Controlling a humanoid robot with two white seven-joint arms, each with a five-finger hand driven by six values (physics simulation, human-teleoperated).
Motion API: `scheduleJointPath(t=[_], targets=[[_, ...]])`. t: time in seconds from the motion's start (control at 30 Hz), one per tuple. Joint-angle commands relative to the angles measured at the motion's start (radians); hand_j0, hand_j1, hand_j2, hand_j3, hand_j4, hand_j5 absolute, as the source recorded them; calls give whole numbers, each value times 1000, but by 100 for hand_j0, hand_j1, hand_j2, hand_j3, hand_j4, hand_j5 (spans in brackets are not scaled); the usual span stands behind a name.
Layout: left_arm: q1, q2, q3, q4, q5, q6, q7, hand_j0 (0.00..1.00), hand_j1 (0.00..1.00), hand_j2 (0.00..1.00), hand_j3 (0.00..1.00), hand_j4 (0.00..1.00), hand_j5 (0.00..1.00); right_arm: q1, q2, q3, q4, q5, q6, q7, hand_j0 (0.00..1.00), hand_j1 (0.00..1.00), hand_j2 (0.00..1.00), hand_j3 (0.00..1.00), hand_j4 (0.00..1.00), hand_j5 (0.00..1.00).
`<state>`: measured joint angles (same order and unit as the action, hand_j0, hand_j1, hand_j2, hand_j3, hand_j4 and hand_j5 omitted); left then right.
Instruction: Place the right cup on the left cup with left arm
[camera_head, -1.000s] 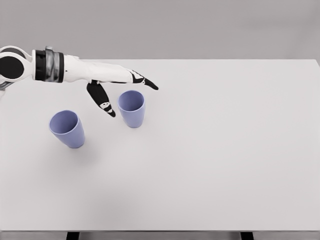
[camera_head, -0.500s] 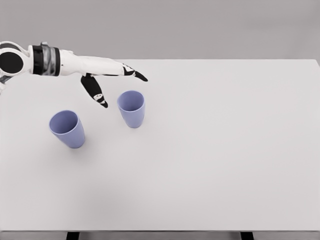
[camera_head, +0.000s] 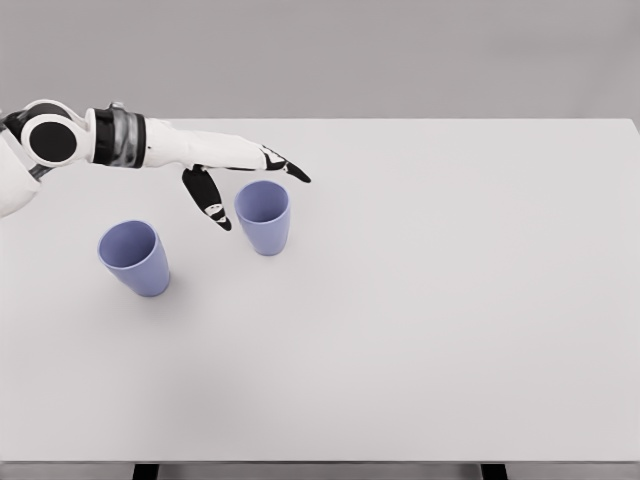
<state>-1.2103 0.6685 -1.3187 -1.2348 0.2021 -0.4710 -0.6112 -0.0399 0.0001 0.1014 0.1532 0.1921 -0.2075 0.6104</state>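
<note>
the left hand (camera_head: 235, 170) reaches in from the upper left on a white arm with a black-and-grey wrist band, held over the white table (camera_head: 420, 320). its fingers are spread and hold nothing — the black fingertips (camera_head: 298, 173) stretch out past the far rim of the right cup, while the thumb (camera_head: 207, 199) hangs down apart from them, just to the left of that cup's rim. whether the thumb touches the cup's wall cannot be told from this view.

the right cup (camera_head: 263, 216) is lavender-blue and stands upright on the table, mouth open to the camera, directly under and between the thumb and the outstretched fingers. the left cup (camera_head: 134, 257), same colour and shape, stands upright too, nearer the camera and off to the left, apart from the other cup and clear of the hand.

both cups rest on the table's left half. the table's dark legs (camera_head: 146, 471) show at the bottom edge.
</note>
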Motion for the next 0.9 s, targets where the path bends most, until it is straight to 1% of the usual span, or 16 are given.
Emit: scheduleJointPath(t=[0.0, 0.17, 0.2, 0.43, 0.53, 0.67, 0.87], targets=[[0, -1, -1, 0, 3, 2, 0, 100, 100, 100, 100, 100, 100, 0, 0, 0, 0, 1, -1, 0, 100, 100, 100, 100, 100, 100], [2, 6, -4, 1, -3, 2, 0, 100, 100, 100, 100, 100, 100, 0, 0, 0, 0, 1, -1, 0, 100, 100, 100, 100, 100, 100], [0, 0, -1, 24, -4, 2, 0, 100, 100, 100, 100, 100, 100, 0, 0, 0, 0, 1, -1, 0, 100, 100, 100, 100, 100, 100], [3, -20, -7, 55, -6, 2, 0, 100, 100, 100, 100, 100, 100, 0, 0, 0, 0, 1, -1, 0, 100, 100, 100, 100, 100, 100], [20, -21, 3, 57, -15, 2, 0, 100, 100, 100, 100, 100, 100, 0, 0, 0, 0, 1, -1, 0, 100, 100, 100, 100, 100, 100], [20, -38, 3, 58, -20, 2, 0, 100, 100, 100, 100, 100, 100, 0, 0, 0, 0, 1, -1, 0, 100, 100, 100, 100, 100, 100], [21, -40, 3, 60, -20, 2, 0, 100, 100, 100, 100, 100, 100, 0, 0, 0, 0, 1, 0, 0, 100, 100, 100, 100, 100, 100]])
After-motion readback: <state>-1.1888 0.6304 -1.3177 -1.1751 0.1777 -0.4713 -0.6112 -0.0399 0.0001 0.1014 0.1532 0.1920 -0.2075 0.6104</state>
